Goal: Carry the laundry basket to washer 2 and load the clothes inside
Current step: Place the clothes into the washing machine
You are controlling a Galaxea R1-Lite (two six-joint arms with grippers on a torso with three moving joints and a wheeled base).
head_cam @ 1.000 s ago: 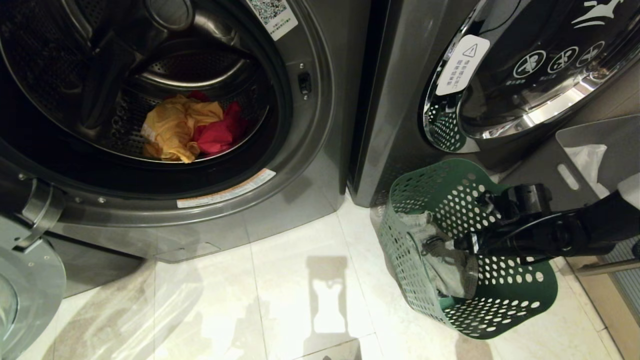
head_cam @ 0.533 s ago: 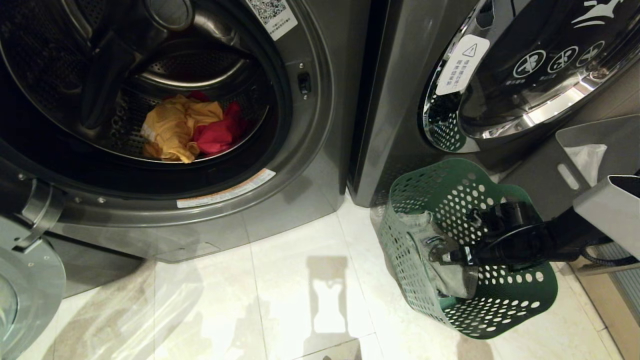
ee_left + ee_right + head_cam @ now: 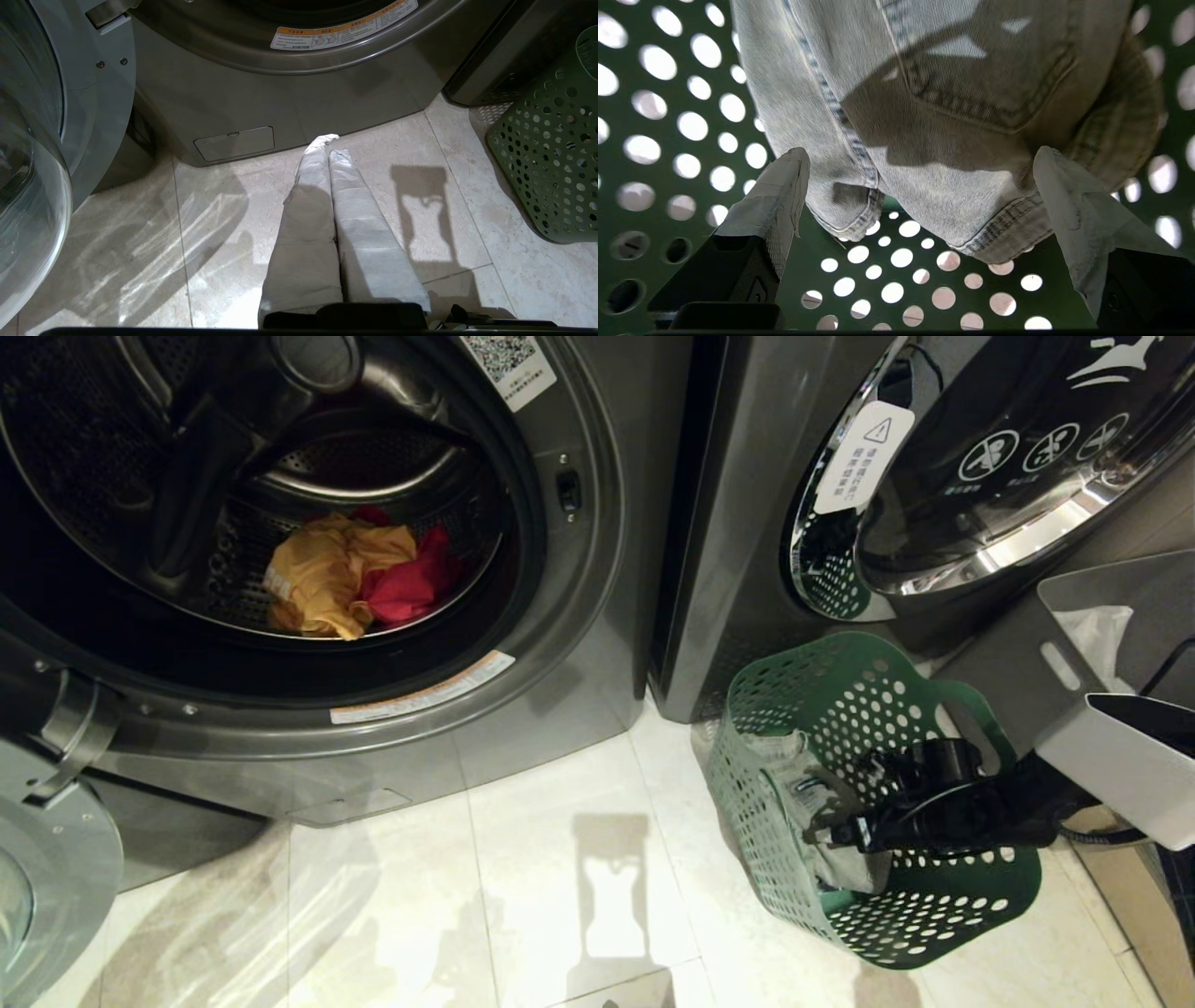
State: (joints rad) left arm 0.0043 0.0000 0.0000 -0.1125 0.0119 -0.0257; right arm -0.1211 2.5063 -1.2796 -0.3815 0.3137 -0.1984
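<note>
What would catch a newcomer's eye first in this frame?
The open washer fills the left, its drum holding a yellow garment and a red garment. On the floor to the right stands the green basket, where the open right gripper reaches in with a finger on each side of the pale denim garment. The left gripper hangs shut above the tiles.

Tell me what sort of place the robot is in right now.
Likely a shared laundry room or laundromat: an open front-loading washer stands on a tiled floor beside a second like machine with its door shut, and a green laundry basket sits in front of that one.
</note>
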